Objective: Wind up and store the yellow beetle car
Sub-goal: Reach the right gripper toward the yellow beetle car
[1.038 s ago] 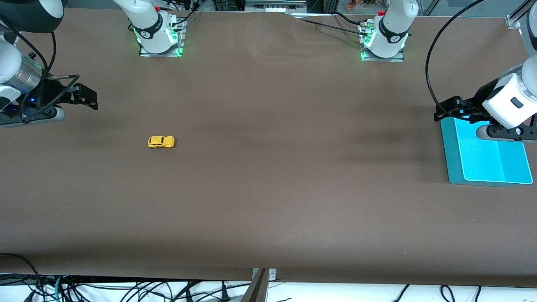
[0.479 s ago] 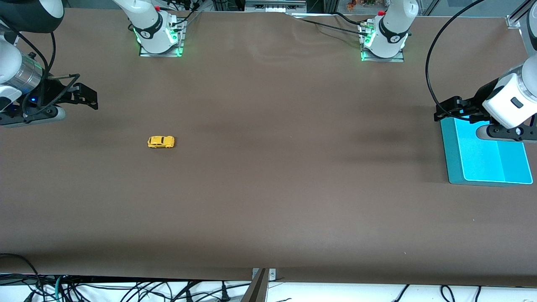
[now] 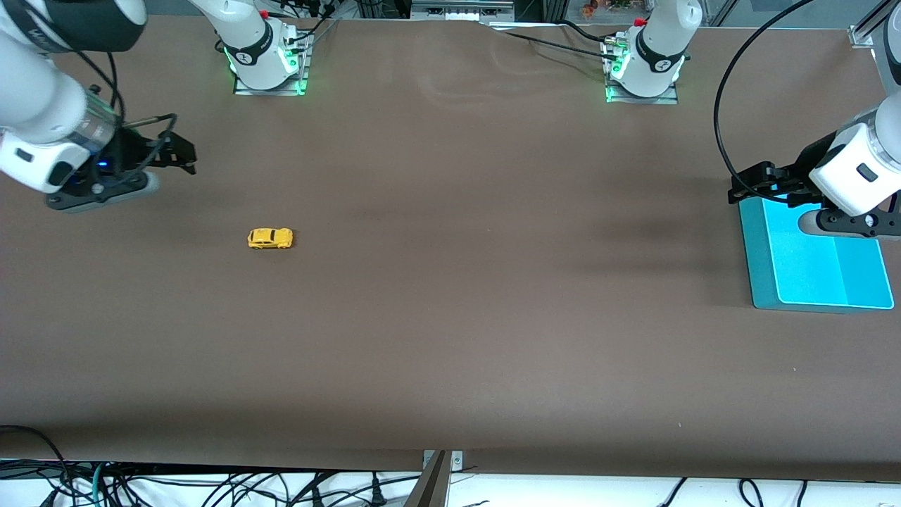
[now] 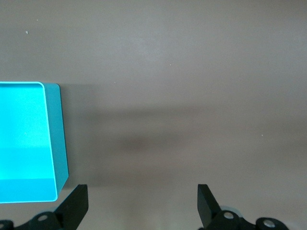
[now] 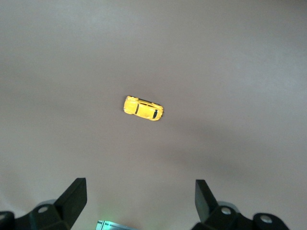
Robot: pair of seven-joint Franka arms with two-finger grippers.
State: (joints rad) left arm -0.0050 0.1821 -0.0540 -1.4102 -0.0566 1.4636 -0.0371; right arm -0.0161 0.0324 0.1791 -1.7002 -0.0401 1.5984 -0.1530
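Observation:
The yellow beetle car (image 3: 270,239) stands on its wheels on the brown table toward the right arm's end; it also shows in the right wrist view (image 5: 143,108). My right gripper (image 3: 179,154) is open and empty, up in the air over bare table between the car and the right arm's base. My left gripper (image 3: 757,184) is open and empty, hovering over the edge of the teal tray (image 3: 760,282) at the left arm's end. The tray's corner shows in the left wrist view (image 4: 56,139). Both grippers' fingers stand wide apart with nothing between them.
The two arm bases (image 3: 267,67) (image 3: 642,77) stand along the table's edge farthest from the front camera. Cables hang below the table's near edge (image 3: 211,486). Brown table surface lies between the car and the tray.
My right arm has swung toward the table's middle, bringing its gripper closer to the car. The car, tray and left arm have not moved.

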